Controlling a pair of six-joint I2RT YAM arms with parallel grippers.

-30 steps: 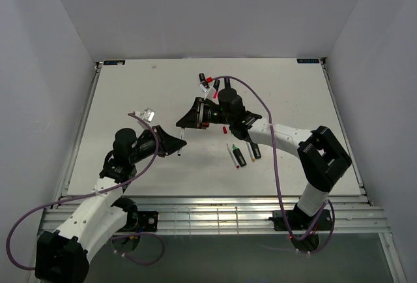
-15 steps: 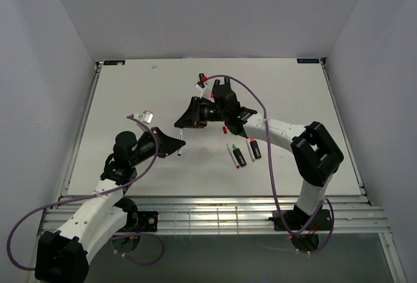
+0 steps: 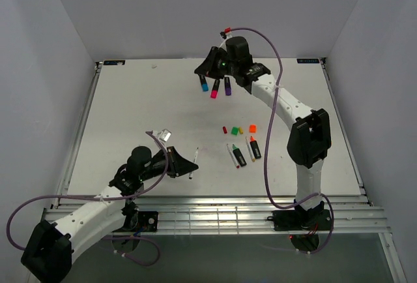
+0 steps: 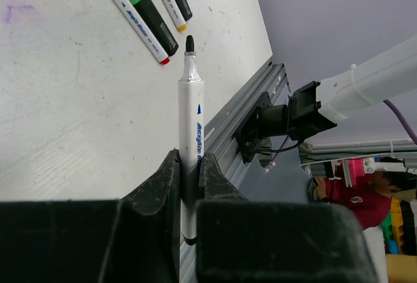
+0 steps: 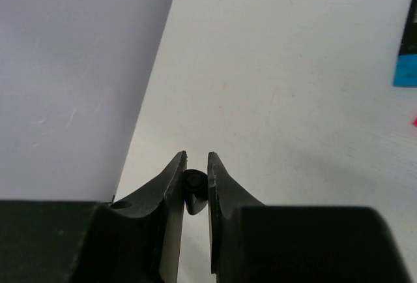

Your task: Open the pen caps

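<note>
Wrists: right pincer (image 5: 196, 162) clamps what seems a black cap (image 5: 193, 190); left pincer (image 4: 191, 160) clamps a white pen (image 4: 192, 104).

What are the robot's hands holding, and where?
The left gripper holds the white pen by its back end. The right gripper pinches a small black cap by its sides.

Table (image 3: 130, 113): row of three markers (image 3: 214, 88) at 12 o'clock from centre, near the far edge. Right gripper (image 3: 205, 71) over their 11 o'clock side, with a small cap (image 5: 193, 188) between its jaws. Row of four loose caps (image 3: 233, 130) at 3 o'clock, just off centre. Four pens (image 3: 240, 156) lie side by side at 6 o'clock of the caps, close by. Left gripper (image 3: 187, 164) at 7 o'clock of centre, toward the near edge, with a thin pen (image 3: 193, 161) clamped in it, at 9 o'clock of the four pens.
</note>
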